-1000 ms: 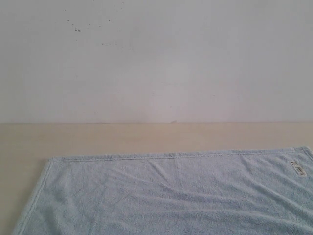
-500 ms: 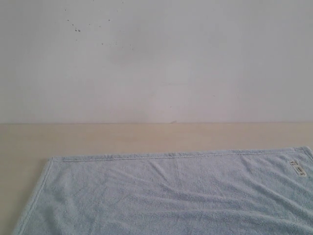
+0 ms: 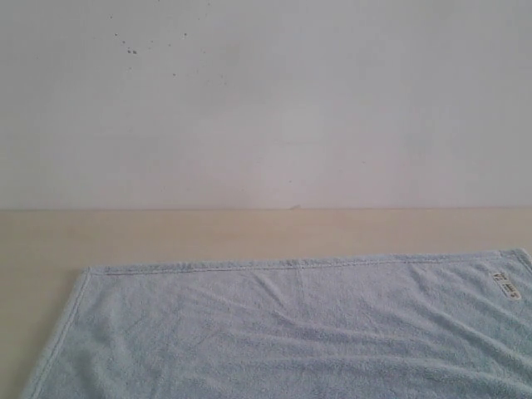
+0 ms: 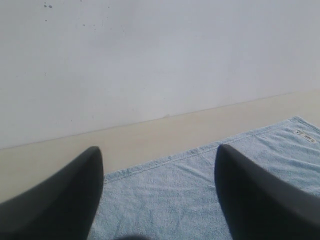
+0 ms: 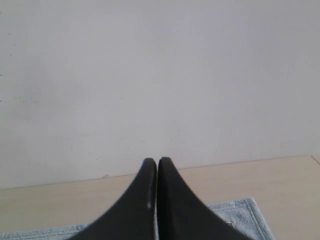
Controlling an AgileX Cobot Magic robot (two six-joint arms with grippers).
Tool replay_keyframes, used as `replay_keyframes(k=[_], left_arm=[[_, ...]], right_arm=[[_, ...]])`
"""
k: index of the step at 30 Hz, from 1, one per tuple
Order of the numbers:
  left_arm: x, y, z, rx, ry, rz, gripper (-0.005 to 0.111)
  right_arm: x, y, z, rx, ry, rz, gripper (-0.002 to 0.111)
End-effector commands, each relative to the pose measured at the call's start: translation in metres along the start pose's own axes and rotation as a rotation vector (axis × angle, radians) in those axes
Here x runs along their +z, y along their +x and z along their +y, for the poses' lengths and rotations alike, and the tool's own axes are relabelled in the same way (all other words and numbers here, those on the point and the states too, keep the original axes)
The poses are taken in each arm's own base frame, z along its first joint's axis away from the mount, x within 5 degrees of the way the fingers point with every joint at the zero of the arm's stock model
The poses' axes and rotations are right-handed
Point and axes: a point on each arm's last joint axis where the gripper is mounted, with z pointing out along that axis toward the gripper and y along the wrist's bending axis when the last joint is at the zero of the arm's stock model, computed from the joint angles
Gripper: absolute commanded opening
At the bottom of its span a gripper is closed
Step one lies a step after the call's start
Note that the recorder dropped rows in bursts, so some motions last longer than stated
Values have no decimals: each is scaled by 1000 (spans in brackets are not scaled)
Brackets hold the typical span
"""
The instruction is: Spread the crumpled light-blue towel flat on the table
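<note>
The pale light-blue fluffy terry-cloth towel lies spread on the pale beige-cream tabletop, faintly wrinkled, its small white label near the far right corner. The left gripper has its fingers wide apart and holds nothing. The right gripper has its fingers pressed together and is empty.

We are holding our left gripper with its two dark fingers spread wide apart, and our right gripper with its fingertips pressed together.
</note>
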Motion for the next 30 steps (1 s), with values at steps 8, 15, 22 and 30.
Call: replay_keyframes(k=[8,15,22,30], left_arm=[[-1,1,0,-8,0,0,61],[-1,1,0,-8,0,0,61],[-1,1,0,-8,0,0,61],[-1,1,0,-8,-4,-1,61]], right_arm=[[-1,-2,1,0,-9,-18,0],[-1,-2,1,0,-9,-18,0],[6,25,0,-15,-60,-53,0],[-17,93,-14,-139,-49,-41,0]])
